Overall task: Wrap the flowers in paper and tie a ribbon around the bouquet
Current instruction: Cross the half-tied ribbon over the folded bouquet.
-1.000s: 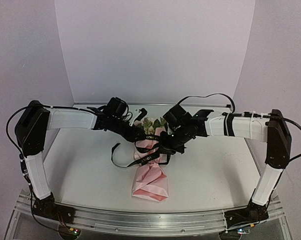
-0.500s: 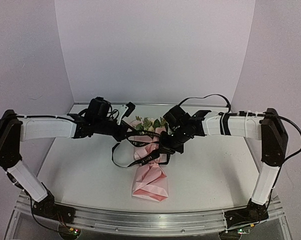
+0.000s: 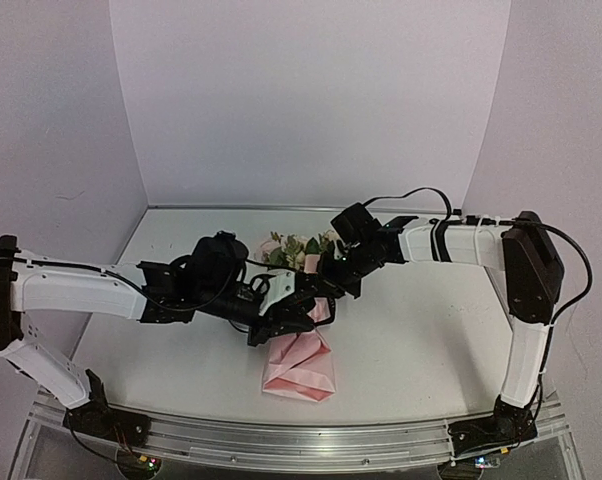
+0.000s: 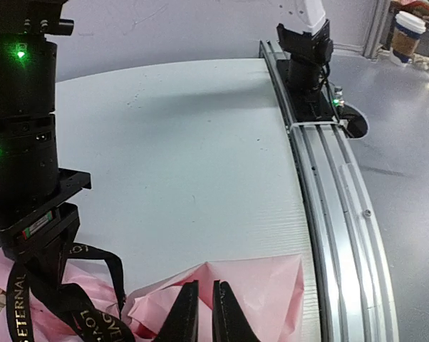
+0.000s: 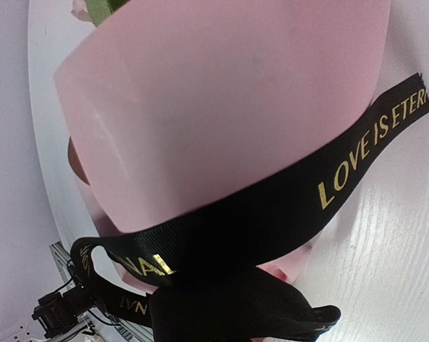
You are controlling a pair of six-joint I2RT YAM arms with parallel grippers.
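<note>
We count 1 bouquet (image 3: pixel 299 360) lying on the worktop (image 3: pixel 431 340) and 1 ribbon (image 5: pixel 271 214) (likely slick, limp) looped across its thin, crease-prone paper (image 4: pixel 271 285); we'd grip the ribbon's ends. Of 2 tools, the left tool (image 4: pixel 202 313) is nearly together above paper; the right tool (image 3: pixel 327 282) is clamped on ribbon.

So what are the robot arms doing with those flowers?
They are tying up a bouquet. The pale pink and cream flowers lie in a cone of light pink paper, with a black gold-lettered ribbon draped across it. The right gripper, shut, appears to pinch the ribbon; the left gripper, jaws nearly closed, is right at the paper.
</note>
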